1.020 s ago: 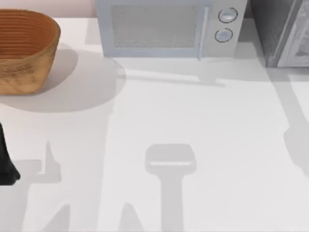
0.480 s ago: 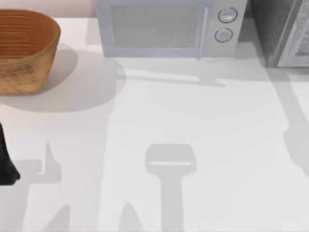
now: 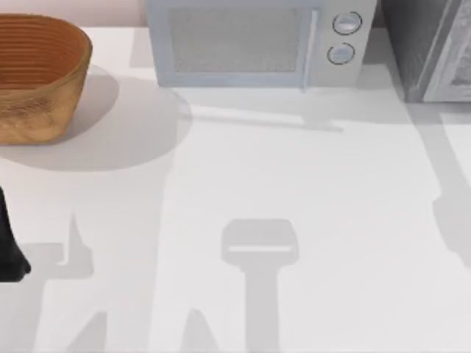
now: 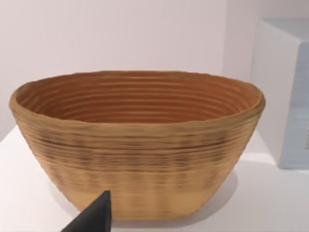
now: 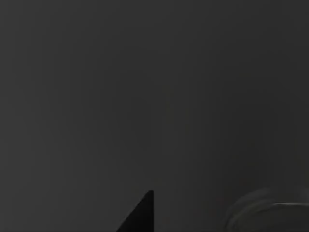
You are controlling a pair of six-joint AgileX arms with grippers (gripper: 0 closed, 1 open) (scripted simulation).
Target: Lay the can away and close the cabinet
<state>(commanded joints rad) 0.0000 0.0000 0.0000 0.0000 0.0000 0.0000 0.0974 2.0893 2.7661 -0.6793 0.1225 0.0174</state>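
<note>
- Two steps make up this task, putting the can away and shutting the cabinet (image 3: pixel 430 48), and we cannot confirm either one from what we see now.
- Where the can is, we cannot tell. Its colour, its label and whether it stands upright are also things we cannot report at this moment.
- We see the cabinet as a grey body at the far right corner of the table (image 3: pixel 309 191), cut by the edge of the top view. A paler panel stands along its right part, but we cannot tell if this is a door standing ajar or closed.
- Our left arm (image 3: pixel 9 246) is at the left edge of the table, nearer to us than the basket (image 3: pixel 37 77) and well apart from the cabinet. We judge that it is parked.
- The left gripper (image 4: pixel 94 218) looks toward the woven basket, with the microwave (image 3: pixel 254 44) just beside the basket. Whether this gripper is spread or pressed together, we cannot tell.
- The right wrist view is dark. The right gripper (image 5: pixel 141 216) appears there as a black tip, and its state we cannot tell either.
- Our judgement: if the right arm is working at the cabinet, the task is probably in its later part, but the closing remains to be checked.
</note>
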